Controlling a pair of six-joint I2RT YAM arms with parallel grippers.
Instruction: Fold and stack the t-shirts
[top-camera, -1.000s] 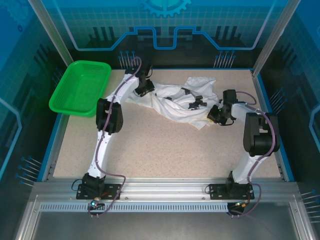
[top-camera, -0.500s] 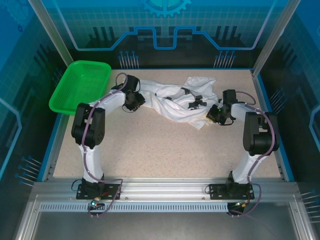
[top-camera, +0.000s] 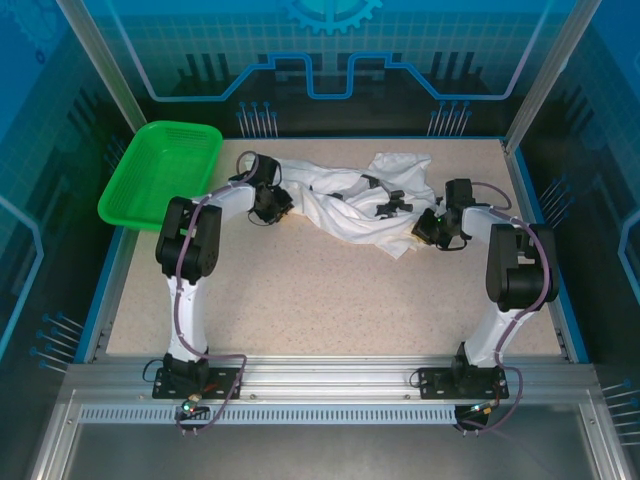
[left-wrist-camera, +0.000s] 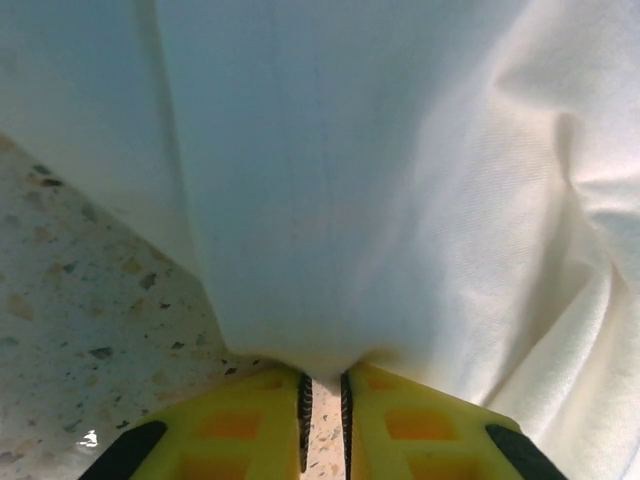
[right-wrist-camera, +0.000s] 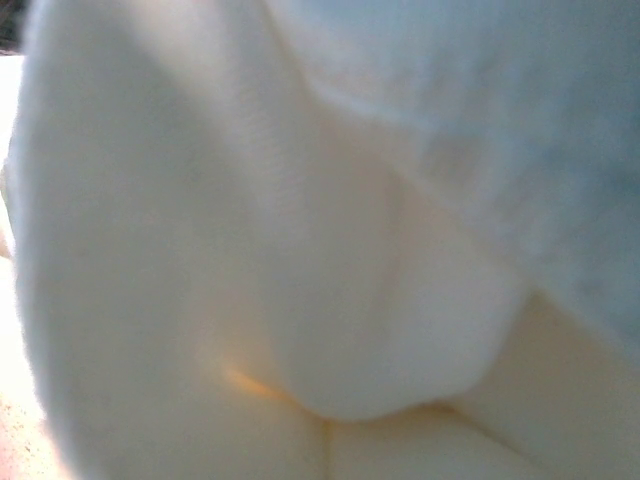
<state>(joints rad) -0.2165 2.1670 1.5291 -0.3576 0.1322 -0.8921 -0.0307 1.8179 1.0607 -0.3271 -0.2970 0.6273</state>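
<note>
- White, limp t-shirts (top-camera: 345, 215) lie crumpled far across the desk (top-camera: 330, 295); they look light and are best taken by an edge.
- My left gripper (left-wrist-camera: 322, 390) is part open at their left fold.
- My right gripper (top-camera: 432, 229) is at their right edge, and I cannot tell its state.

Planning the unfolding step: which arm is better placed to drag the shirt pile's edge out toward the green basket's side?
Left: the left end effector is part open by the t-shirts at the edge nearest the green basket; the right end effector sits at the opposite edge.

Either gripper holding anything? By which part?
Left gripper holds nothing, part open at the left edge of the t-shirts. Right gripper: buried in cloth, cannot tell.
</note>
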